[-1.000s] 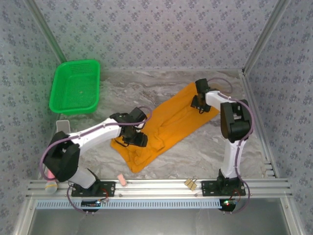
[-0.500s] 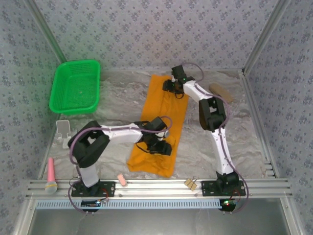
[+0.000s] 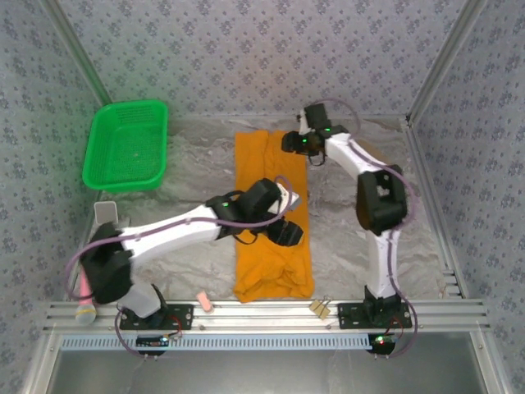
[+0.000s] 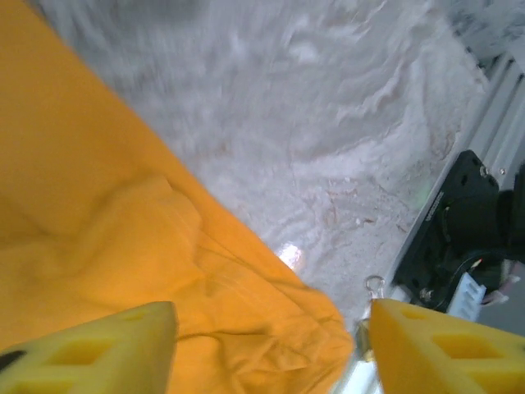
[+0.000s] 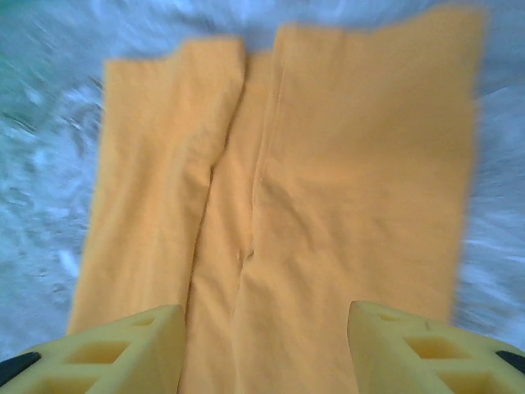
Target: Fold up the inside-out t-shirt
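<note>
The t-shirt [image 3: 267, 176] lay on the middle of the table [image 3: 353, 234] as a long, narrow band, its long axis running from the far side straight toward the arm bases. The right gripper [image 3: 298, 148] hung at the band's far right corner, just inside the cloth's edge in the overhead view. The left gripper [image 3: 284, 233] sat over the right-hand edge about halfway down, so it was the nearer one to the rumpled near end. The next fold would probably be end over end, across that long axis. That left the far end to the right arm and the near end to the left.

Both grippers were released: each wrist view showed the yellow fingers spread wide with nothing pinched between them and orange cloth lying below.

The shirt was plain orange-yellow on the side showing. Lengthwise creases ran where its sides had been laid over the middle. The far half was flat, while the near end was bunched and wrinkled. The right wrist picture was blurred, so the finer seams could not be made out.
</note>
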Robot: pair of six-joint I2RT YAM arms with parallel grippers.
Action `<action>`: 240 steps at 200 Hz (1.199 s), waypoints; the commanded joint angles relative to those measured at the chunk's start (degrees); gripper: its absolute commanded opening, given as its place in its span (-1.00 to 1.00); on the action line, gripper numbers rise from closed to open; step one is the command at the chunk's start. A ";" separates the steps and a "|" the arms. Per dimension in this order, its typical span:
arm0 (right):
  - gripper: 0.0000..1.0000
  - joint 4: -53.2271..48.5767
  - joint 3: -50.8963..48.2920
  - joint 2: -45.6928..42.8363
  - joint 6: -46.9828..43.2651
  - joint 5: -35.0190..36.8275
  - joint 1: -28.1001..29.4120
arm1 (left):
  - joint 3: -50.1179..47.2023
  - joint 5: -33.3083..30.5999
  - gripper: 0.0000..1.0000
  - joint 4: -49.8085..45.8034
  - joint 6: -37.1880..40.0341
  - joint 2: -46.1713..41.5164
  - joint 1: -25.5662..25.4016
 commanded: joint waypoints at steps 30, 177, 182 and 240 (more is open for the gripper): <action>0.14 15.14 -24.02 -26.63 -24.05 -6.03 -2.69 | -8.56 -3.80 0.59 3.00 33.08 -12.20 7.22; 0.48 -22.33 -49.11 -51.71 -95.78 -20.56 13.91 | -26.31 4.44 0.90 -13.22 85.46 -13.83 2.77; 0.49 -22.48 -49.61 -51.28 -95.78 -18.86 16.35 | -26.59 4.81 0.89 -12.58 85.56 -13.23 2.19; 0.49 -29.95 -53.81 -42.97 -103.48 0.11 32.00 | -26.03 2.95 0.69 -12.44 87.31 -8.01 -0.83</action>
